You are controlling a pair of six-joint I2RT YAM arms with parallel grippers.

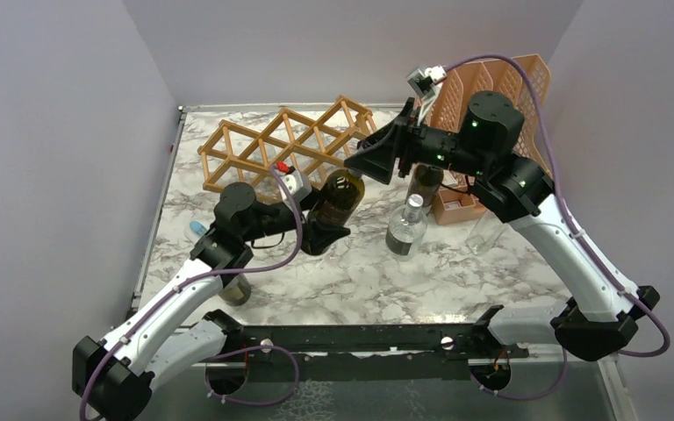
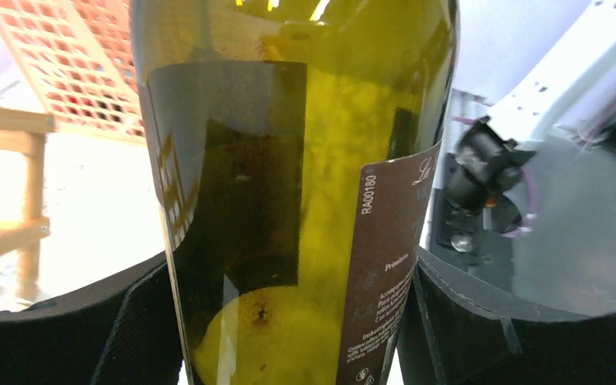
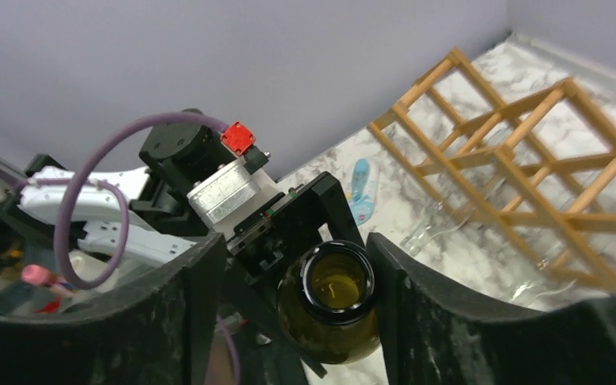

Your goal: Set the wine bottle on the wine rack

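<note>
The wine bottle (image 1: 338, 197) is dark green glass with a brown label and an open mouth. My left gripper (image 1: 320, 232) is shut on its lower body and holds it tilted above the table, neck pointing up and right. In the left wrist view the bottle (image 2: 305, 200) fills the space between the pads (image 2: 297, 321). My right gripper (image 1: 370, 160) is open around the bottle's mouth (image 3: 337, 281). In the right wrist view (image 3: 297, 265) the mouth lies against the right finger (image 3: 417, 321). The wooden lattice wine rack (image 1: 290, 145) stands just behind the bottle and also shows in the right wrist view (image 3: 521, 160).
A clear plastic bottle (image 1: 406, 226) and a dark bottle (image 1: 424, 184) stand right of centre. The peach perforated file holder (image 1: 491, 88) is at the back right. A dark glass bottle (image 1: 235, 289) sits by the left arm. A blue object (image 1: 197, 228) lies at the left edge.
</note>
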